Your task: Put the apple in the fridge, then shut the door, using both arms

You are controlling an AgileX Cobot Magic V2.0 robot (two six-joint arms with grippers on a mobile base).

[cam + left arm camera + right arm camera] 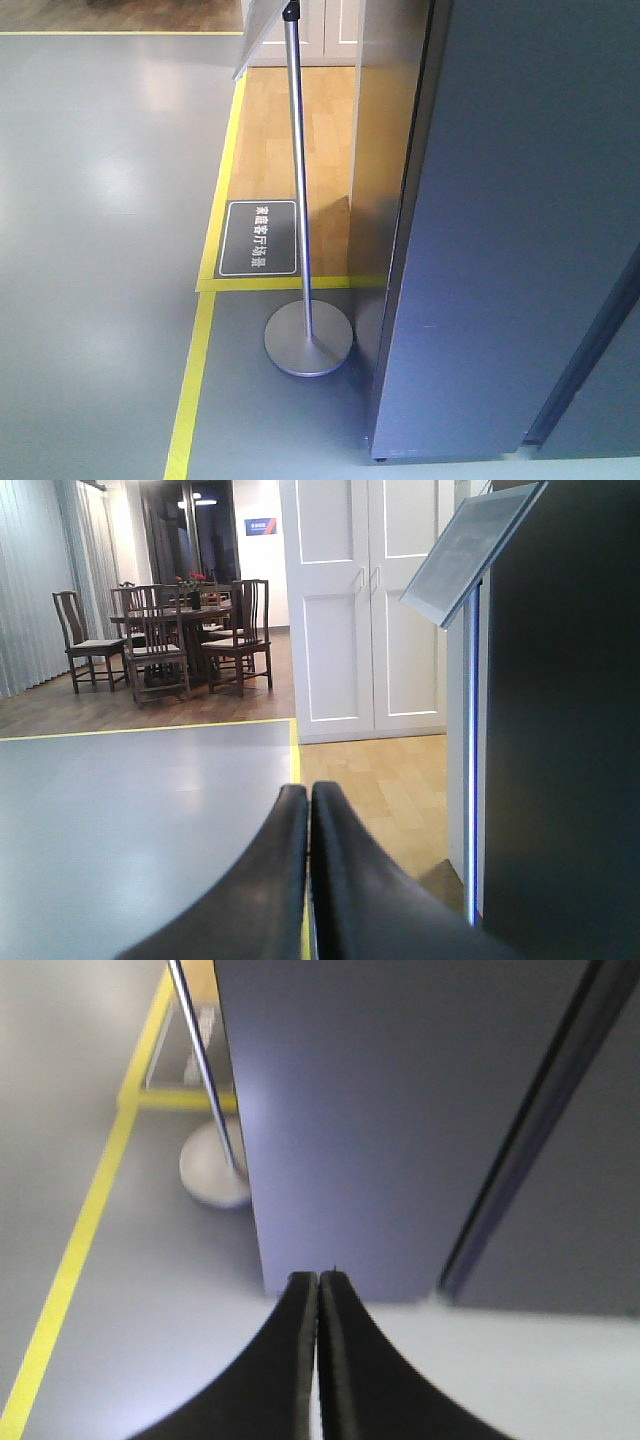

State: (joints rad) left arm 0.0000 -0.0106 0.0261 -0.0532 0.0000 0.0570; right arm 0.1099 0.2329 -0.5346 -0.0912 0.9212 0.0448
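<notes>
Before the dark grey fridge (500,250), whose door (400,1110) looks shut, the left gripper (309,810) and right gripper (318,1295) are both clenched empty, with no apple visible, so the task seems finished.

My left pincer (309,800) shows as two black fingers (250,900), smooth and matte, broad at the base and curving up to narrow rounded tips. A faint sheen runs along their upper edges. My right pincer (318,1278) looks the same: two black fingers (265,1380) flaring wide at the bottom and tapering to slim tips, with a thin pale line down the seam between their flat inner faces. I see no cables, screws or markings on either.
</notes>
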